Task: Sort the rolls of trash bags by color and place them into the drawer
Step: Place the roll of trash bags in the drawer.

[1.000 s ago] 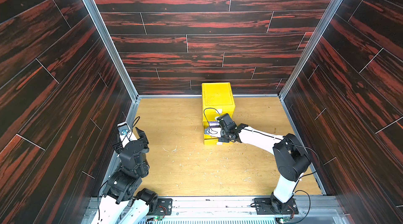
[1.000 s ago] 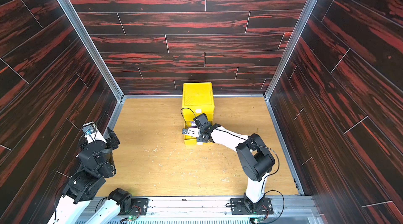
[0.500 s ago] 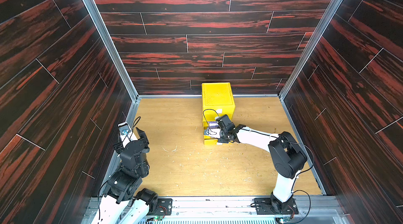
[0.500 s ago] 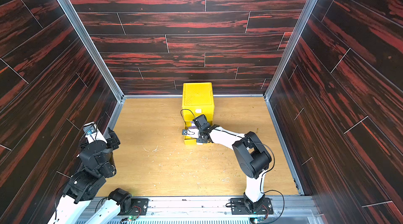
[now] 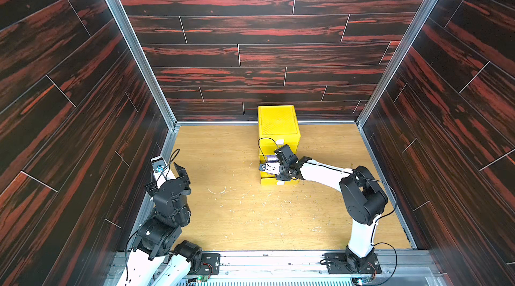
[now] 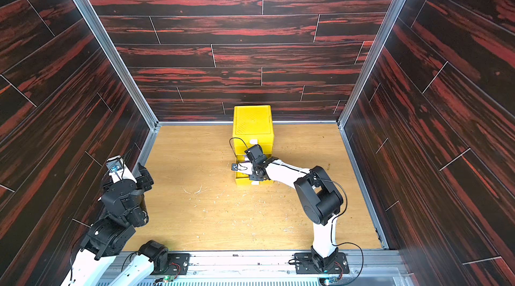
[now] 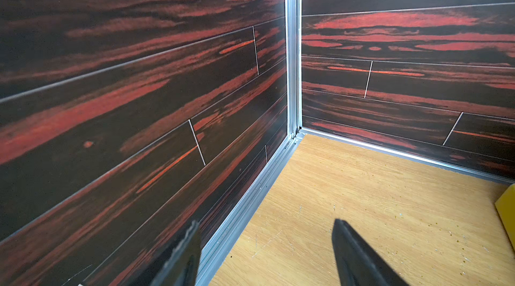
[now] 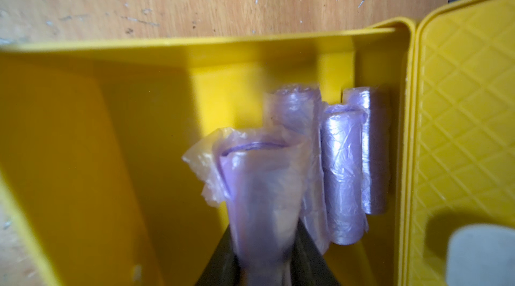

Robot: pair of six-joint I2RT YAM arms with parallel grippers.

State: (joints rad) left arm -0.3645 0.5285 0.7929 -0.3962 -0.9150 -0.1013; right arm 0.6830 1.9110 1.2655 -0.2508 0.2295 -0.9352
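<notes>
Lilac roll point(image 8: 262, 187) between jaws of right end effector point(image 8: 264, 245), over the open drawer point(image 8: 111, 131)

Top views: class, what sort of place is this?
Probably a robot test cell: dark red wood-print wall panels boxing in a light wooden tabletop, two white-and-black robot arms bolted along its front rail, and one bright yellow plastic drawer cabinet.

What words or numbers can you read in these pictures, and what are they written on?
No words, numbers or signs can be read anywhere.
White patch on the yellow drawer cabinet: blurred in the right wrist view and too small in both top views; no letters show.
Purple rolls in the open drawer: plain crinkled plastic, no print visible.
</notes>
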